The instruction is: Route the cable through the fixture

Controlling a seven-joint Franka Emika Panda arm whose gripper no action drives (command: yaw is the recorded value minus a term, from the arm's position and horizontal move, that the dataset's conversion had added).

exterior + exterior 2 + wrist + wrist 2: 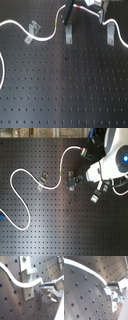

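The white cable (15,22) snakes across the black perforated board in both exterior views. It passes the left clip (32,31) of the fixture, and its green band (54,24) lies just beyond. From there it rises to my gripper (66,16), which hangs near the right clip. In the first wrist view the cable (17,281) crosses in front of that metal clip (28,283) and ends between the fingers of my gripper (45,287), shut on it. The second wrist view shows the cable (86,269) running into the gripper (111,290). A red band (80,7) shows near the gripper.
A third clip (111,34) stands between the other two in the first exterior view. In the second exterior view the white arm (111,160) covers the upper right, the cable (17,193) loops wide on the left, and my gripper holds it near the top.
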